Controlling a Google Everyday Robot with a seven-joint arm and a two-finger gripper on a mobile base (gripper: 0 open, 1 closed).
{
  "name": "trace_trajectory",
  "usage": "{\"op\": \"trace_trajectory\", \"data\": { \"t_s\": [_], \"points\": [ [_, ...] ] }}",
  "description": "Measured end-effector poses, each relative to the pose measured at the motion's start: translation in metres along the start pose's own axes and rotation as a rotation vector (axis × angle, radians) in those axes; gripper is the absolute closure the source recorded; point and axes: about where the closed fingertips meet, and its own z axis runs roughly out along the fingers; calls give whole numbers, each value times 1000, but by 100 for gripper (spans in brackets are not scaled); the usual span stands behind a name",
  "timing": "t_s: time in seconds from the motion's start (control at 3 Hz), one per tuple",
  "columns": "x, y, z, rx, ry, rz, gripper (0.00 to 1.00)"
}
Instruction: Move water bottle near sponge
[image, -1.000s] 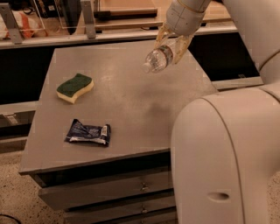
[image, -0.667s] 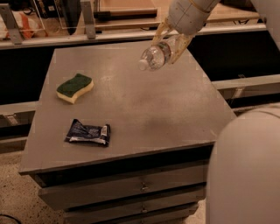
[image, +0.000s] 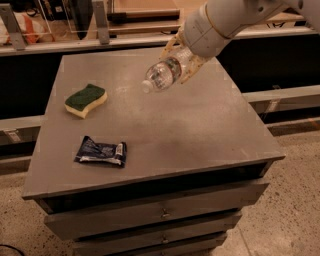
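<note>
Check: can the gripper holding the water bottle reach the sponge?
Probably yes: the gripper holds the water bottle above the table; nothing stands between it and the sponge; the snack packet lies aside.

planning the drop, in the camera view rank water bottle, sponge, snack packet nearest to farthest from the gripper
1. water bottle, held in the gripper, up at the back.
2. sponge, on the left.
3. snack packet, front left.

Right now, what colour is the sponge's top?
Dark green sponge top, camera view; the claw holds the bottle above the table.
</note>
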Motion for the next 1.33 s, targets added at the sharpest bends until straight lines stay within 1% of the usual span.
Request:
{"op": "trace_trajectory", "data": {
  "t_s": [0.33,0.67,1.0,1.33],
  "points": [
    [-9,10,32,28,15,-17,100],
    [-14,7,53,54,-4,-19,100],
    [-21,-6,61,89,-37,-32,100],
    [-21,-6,61,89,-37,-32,100]
  ]
}}
